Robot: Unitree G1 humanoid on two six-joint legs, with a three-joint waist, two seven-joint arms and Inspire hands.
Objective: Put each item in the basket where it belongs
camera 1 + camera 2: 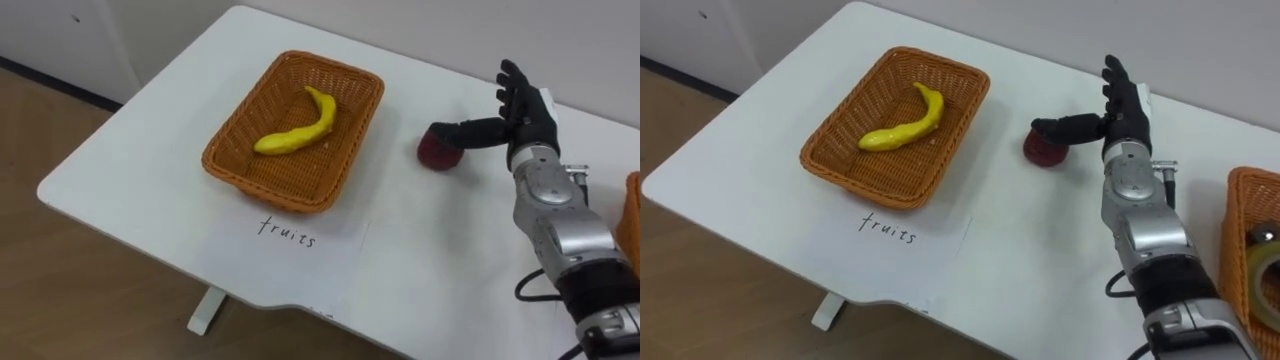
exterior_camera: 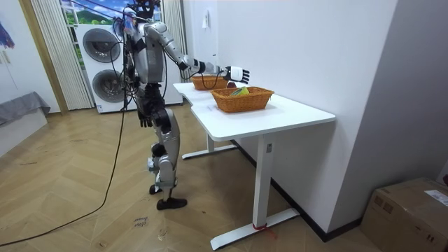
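Observation:
A dark red round fruit (image 1: 436, 154) lies on the white table (image 1: 150, 170), to the right of a woven basket (image 1: 226, 166) that holds a yellow banana (image 1: 300, 130). My right hand (image 1: 522, 108) is open just right of the red fruit, fingers straight and pointing away from me. Its thumb reaches out over the top of the fruit. In the room view this hand (image 2: 238, 73) is stretched over the table, and my left hand (image 2: 144, 120) hangs by my side.
A paper sheet (image 1: 300, 235) with a handwritten label lies in front of the banana basket. A second woven basket (image 1: 1240, 240) at the right edge holds a roll of tape (image 1: 1266, 262). I stand at the table's long side; washing machines (image 2: 105, 56) are behind me.

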